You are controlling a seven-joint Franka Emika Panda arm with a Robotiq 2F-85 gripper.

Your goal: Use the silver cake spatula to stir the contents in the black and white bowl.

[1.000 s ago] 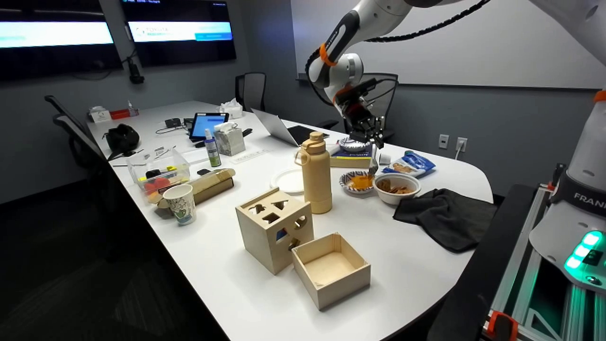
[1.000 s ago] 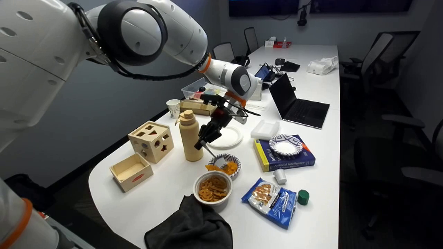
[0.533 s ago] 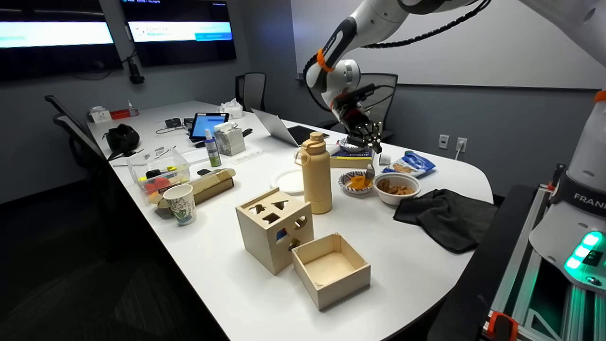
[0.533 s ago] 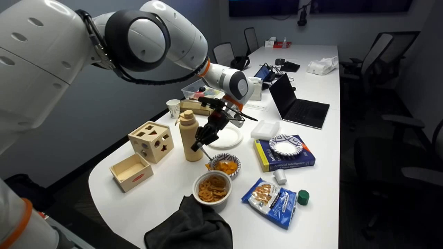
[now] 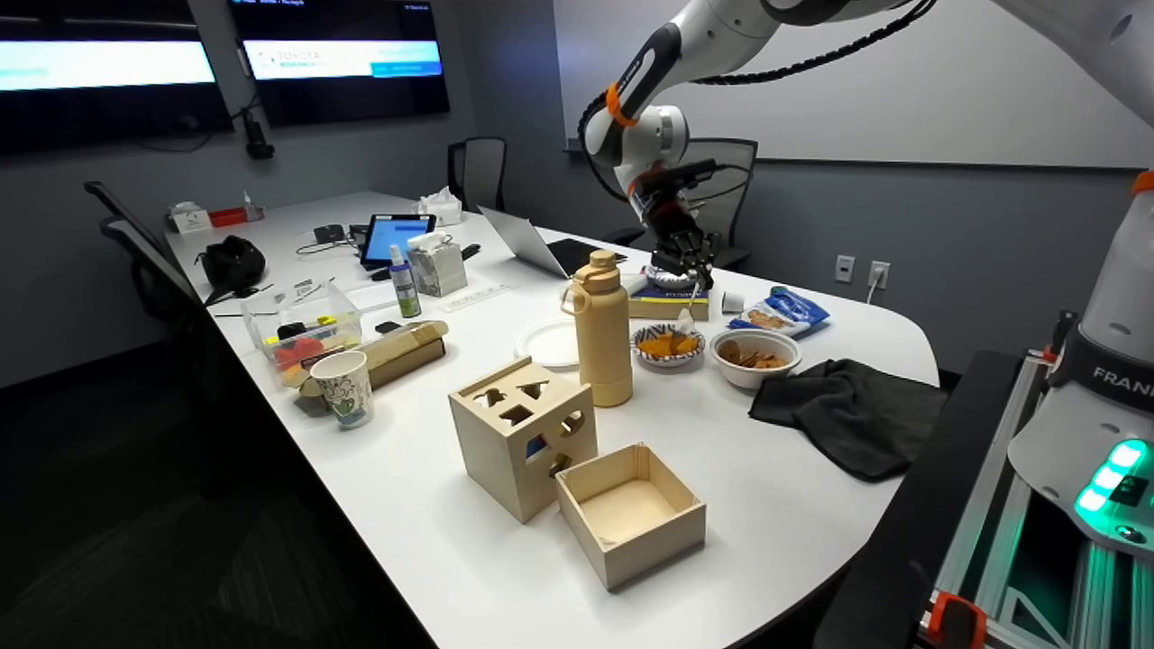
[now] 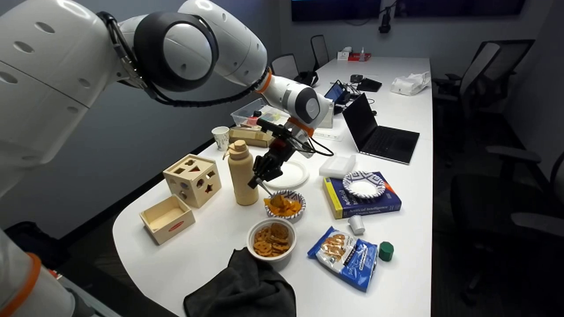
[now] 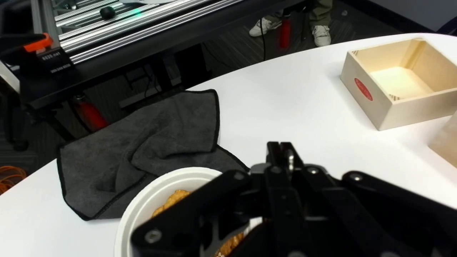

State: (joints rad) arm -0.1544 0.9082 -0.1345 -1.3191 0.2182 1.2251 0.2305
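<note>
The gripper (image 6: 254, 180) is clasping the tilted silver spatula (image 6: 267, 189), seemingly touching orange contents (image 6: 288, 207) in the black and white bowl (image 6: 294, 195); I'm reckoning stirring's under way, next needing gentle sweeps.

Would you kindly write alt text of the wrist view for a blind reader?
The robot's black gripper, jaws close together, dominates the foreground and partly hides a white bowl of brown snack pieces. A dark cloth lies beyond the bowl on a white table, an open wooden box stands at upper right, and someone's shoes show past the table's edge.
</note>
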